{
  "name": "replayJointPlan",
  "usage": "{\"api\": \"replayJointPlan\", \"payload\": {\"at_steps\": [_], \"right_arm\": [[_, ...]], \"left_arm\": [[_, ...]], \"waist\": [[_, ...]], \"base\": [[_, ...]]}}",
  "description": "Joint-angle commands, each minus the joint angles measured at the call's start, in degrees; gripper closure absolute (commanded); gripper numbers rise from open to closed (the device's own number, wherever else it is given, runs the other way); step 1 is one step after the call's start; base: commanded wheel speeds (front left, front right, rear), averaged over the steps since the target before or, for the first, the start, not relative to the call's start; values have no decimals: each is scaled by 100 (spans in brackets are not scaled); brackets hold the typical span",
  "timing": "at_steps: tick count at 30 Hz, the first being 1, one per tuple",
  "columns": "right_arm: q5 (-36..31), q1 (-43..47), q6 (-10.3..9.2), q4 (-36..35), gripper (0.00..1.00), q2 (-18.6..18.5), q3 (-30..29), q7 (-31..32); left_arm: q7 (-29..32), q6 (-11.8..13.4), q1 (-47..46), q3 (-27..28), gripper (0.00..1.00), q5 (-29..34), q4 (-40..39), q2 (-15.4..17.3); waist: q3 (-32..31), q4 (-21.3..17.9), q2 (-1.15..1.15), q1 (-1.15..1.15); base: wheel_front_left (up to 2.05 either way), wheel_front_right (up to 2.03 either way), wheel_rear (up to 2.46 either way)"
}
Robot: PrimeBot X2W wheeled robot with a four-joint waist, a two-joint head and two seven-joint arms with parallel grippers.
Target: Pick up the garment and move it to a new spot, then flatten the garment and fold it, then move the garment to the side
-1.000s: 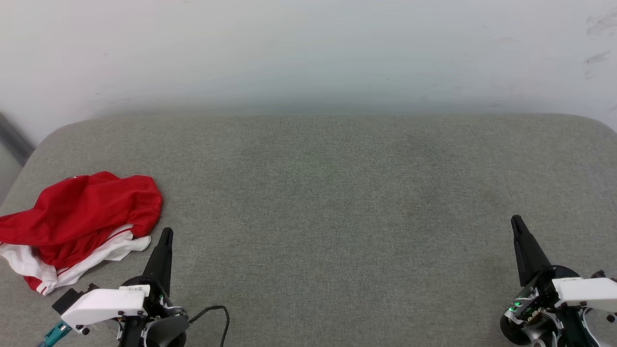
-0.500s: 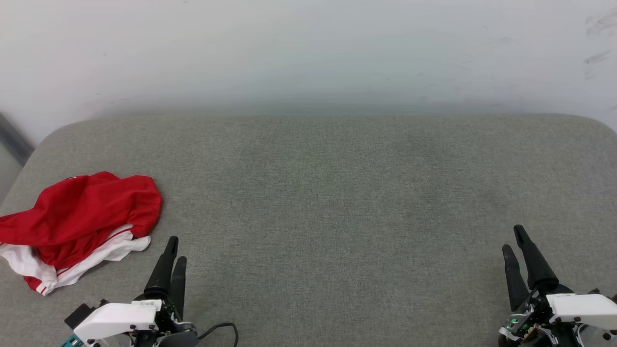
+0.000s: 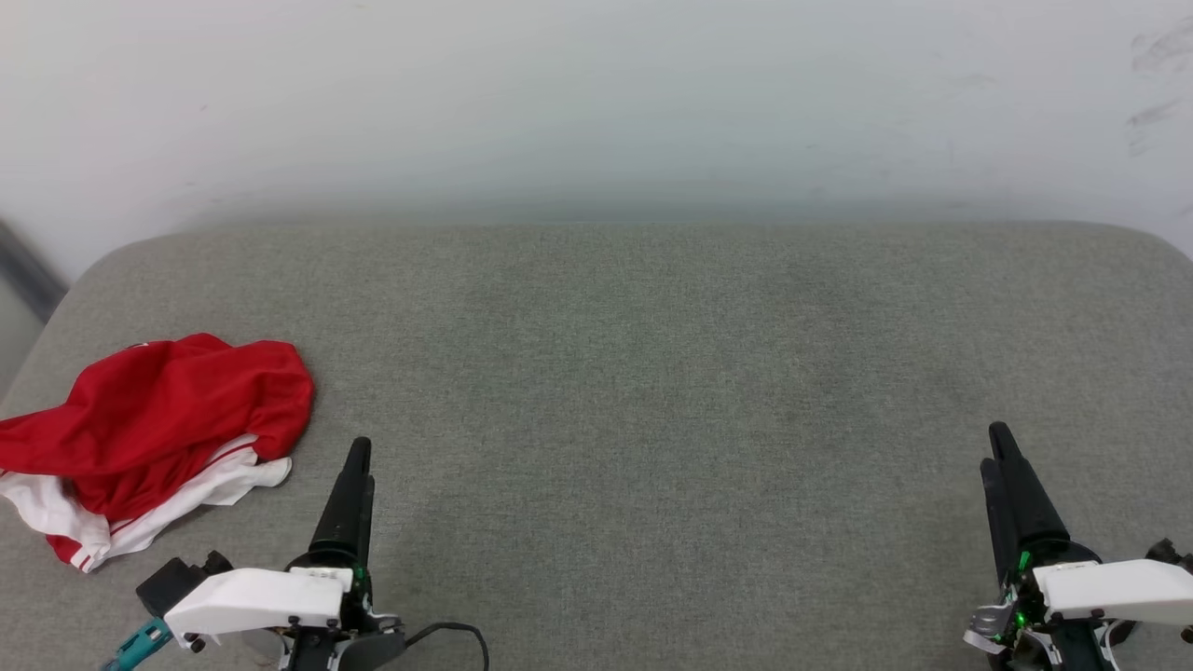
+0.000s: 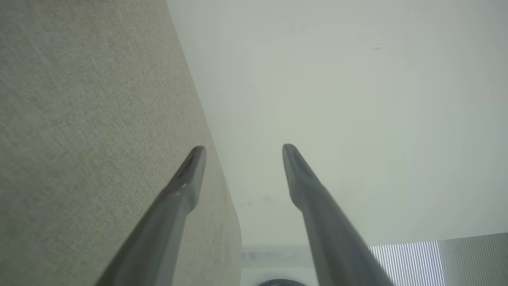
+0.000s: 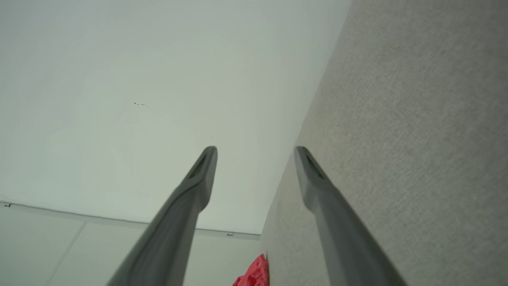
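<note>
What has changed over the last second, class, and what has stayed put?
The left gripper shifted right, away from the garment, grasping nothing. The right gripper rolled slightly but kept its place. The garment stayed crumpled at the left.

Grey padded surface and white wall on my screen.
Its woven top has rounded far corners; I see faint dark scuffs at the wall's upper right, and a pale ribbed panel low in my left wrist view.
</note>
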Motion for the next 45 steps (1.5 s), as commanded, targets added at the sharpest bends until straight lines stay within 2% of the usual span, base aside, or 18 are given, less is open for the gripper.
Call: {"api": "replayJointPlan", "payload": {"at_steps": [1, 14, 24, 33, 45], "right_arm": [[-248, -62, 2, -160, 0, -12, 26, -65], [-2221, 19, 2, -383, 0, -46, 130, -361], [-3491, 37, 2, -510, 0, -42, 151, -346], [-4364, 85, 2, -672, 0, -24, 133, -310], [-5277, 169, 2, -854, 0, -8, 102, -318]], "left_arm": [[-62, -2, -129, -62, 0, 254, -130, 31], [-359, -2, -187, -206, 0, 1998, -202, 15], [-563, 15, -221, -310, 0, 3300, -264, 15], [-731, 16, -212, -408, 0, 4247, -254, 51], [-933, 57, -207, -475, 0, 5181, -186, 83]], "waist": [[-1, 3, 0, 0], [-8, 13, 0, 0], [-19, 21, 0, 0], [-35, 32, 0, 0], [-71, 42, 0, 0]], "base": [[0, 0, 0], [0, 0, 0], [0, 0, 0], [0, 0, 0], [0, 0, 0]]}}
